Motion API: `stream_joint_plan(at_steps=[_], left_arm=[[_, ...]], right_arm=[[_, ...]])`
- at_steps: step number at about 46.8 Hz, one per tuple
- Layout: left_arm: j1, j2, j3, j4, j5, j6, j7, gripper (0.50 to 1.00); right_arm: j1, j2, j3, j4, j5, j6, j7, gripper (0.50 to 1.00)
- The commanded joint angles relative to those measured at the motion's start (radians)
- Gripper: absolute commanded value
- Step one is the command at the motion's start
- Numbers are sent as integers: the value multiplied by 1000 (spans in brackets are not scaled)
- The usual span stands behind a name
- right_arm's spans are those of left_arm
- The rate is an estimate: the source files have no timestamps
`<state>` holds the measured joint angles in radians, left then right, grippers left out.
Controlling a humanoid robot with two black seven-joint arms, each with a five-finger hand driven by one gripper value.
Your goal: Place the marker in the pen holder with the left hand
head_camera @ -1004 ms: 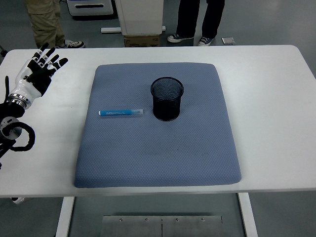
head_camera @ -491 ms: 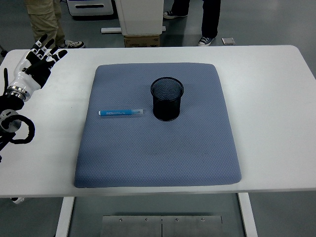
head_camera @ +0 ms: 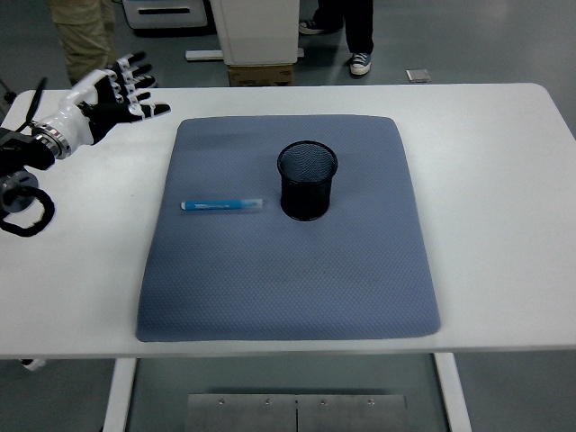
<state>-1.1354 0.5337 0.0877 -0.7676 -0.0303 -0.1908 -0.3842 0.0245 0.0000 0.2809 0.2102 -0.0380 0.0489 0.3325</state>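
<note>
Marker placement is not yet done: from the left I see my left hand (head_camera: 110, 97), black and white with five fingers spread apart and holding nothing, above the far-left part of the white table (head_camera: 504, 180), well apart from the work. Next comes the blue cylindrical marker (head_camera: 222, 205), lying flat and crosswise on the left half of the blue-grey padded mat (head_camera: 288, 288), untouched. To its right, near but not touching, the black wire-mesh cylindrical pen holder (head_camera: 307, 180) stands upright on the mat; I see nothing inside it.
</note>
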Motion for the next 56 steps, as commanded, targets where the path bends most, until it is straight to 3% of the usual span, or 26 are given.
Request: stream_joint_plan(at_steps=[1, 9, 17, 26, 37, 51, 56], left_arm=[[-93, 9, 160, -47, 0, -3, -1, 1000], [-274, 5, 434, -114, 1, -1, -1, 1000], [-374, -18, 578, -130, 13, -3, 1, 1000], [-440, -90, 734, -131, 17, -1, 2, 1000], [-465, -172, 791, -137, 115, -3, 2, 1000], [-543, -310, 850, -219, 253, -1, 4, 1000], [-564, -317, 866, -219, 329, -1, 4, 1000]], right_arm=[[0, 0, 0, 0, 0, 0, 0, 1000], [0, 0, 0, 0, 0, 0, 0, 1000], [0, 0, 0, 0, 0, 0, 0, 1000], [0, 0, 0, 0, 0, 0, 0, 1000], [0, 0, 0, 0, 0, 0, 0, 1000], [0, 0, 0, 0, 0, 0, 2, 1000], [0, 0, 0, 0, 0, 0, 0, 1000]])
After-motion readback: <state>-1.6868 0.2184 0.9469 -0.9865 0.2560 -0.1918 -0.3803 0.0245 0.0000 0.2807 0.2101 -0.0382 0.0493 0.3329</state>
